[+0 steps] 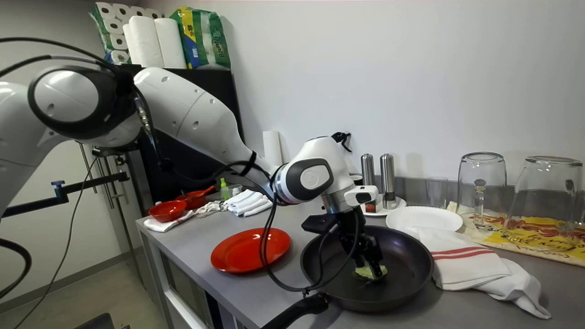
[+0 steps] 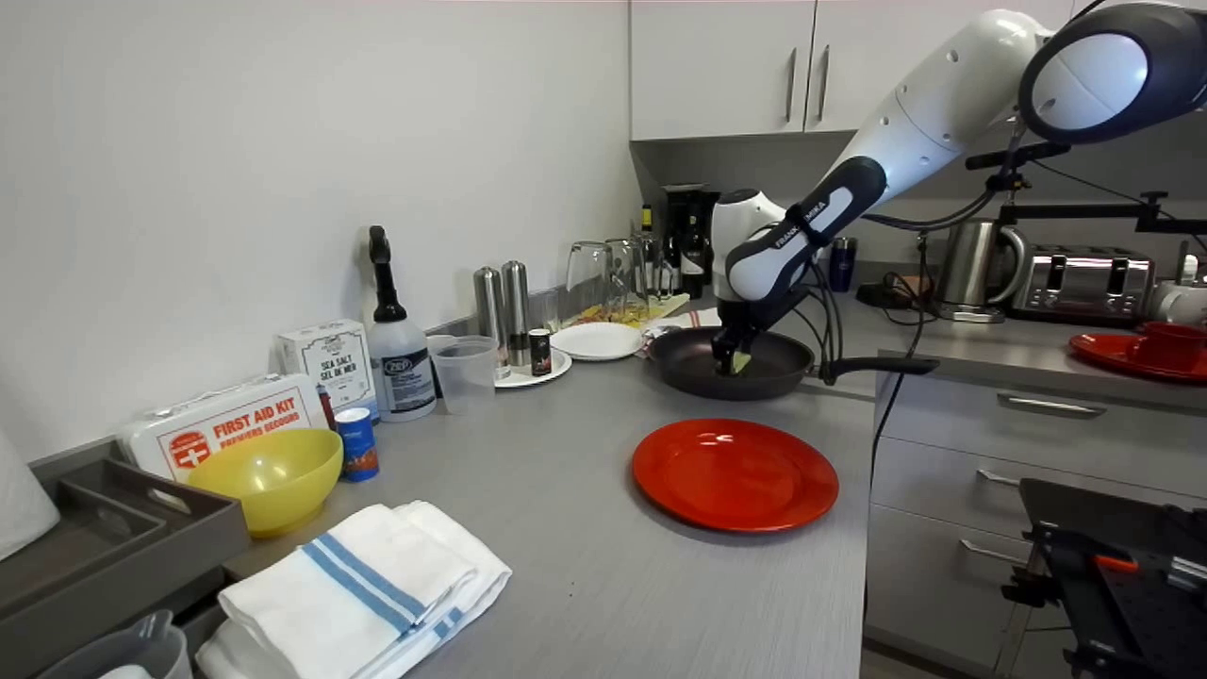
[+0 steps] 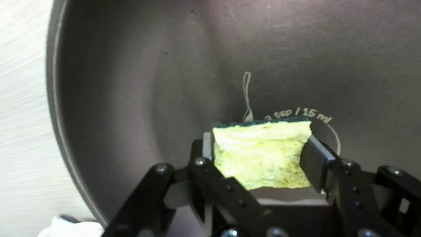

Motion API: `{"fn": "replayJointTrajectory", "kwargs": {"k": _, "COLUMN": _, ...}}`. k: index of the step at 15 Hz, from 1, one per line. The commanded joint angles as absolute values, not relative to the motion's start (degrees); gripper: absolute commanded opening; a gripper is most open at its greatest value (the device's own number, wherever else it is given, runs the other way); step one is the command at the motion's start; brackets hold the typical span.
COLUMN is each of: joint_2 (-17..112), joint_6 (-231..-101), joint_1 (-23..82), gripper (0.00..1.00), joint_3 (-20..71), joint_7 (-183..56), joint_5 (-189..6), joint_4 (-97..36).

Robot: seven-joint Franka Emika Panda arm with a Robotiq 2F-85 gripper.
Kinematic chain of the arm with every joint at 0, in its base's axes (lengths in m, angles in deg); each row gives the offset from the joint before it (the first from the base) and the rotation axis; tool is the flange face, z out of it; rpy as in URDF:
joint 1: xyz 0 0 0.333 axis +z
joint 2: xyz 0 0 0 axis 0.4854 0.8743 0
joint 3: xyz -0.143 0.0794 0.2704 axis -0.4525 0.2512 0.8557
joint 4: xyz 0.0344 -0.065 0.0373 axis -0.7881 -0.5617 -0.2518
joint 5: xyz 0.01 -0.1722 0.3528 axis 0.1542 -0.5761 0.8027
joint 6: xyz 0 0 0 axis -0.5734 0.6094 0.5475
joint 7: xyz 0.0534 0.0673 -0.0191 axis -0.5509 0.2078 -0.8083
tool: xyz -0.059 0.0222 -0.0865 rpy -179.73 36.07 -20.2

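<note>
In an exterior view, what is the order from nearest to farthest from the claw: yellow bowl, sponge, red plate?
1. The sponge: held in the claw.
2. The red plate: on the counter, below the claw in the picture.
3. The yellow bowl: well to the left in the picture.

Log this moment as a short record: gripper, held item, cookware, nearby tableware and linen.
gripper: closed on the sponge, inside the frying pan
held item: yellow-green, dark layer along one side; contact with the frying pan unclear
cookware: dark, on the gray countertop; 15 ml marking showing inside
tableware: red plate, white plate, both near the frying pan
linen: red-striped towel beside the frying pan
</note>
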State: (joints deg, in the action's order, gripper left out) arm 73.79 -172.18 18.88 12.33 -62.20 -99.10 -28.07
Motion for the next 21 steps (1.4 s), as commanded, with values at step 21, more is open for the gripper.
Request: {"fn": "replayJointTrajectory", "kwargs": {"k": 21, "joint_2": 75.1, "joint_6": -155.6, "joint_1": 4.9, "gripper": 0.39, "joint_3": 33.7, "joint_7": -85.1, "joint_5": -69.5, "joint_4": -24.2}}
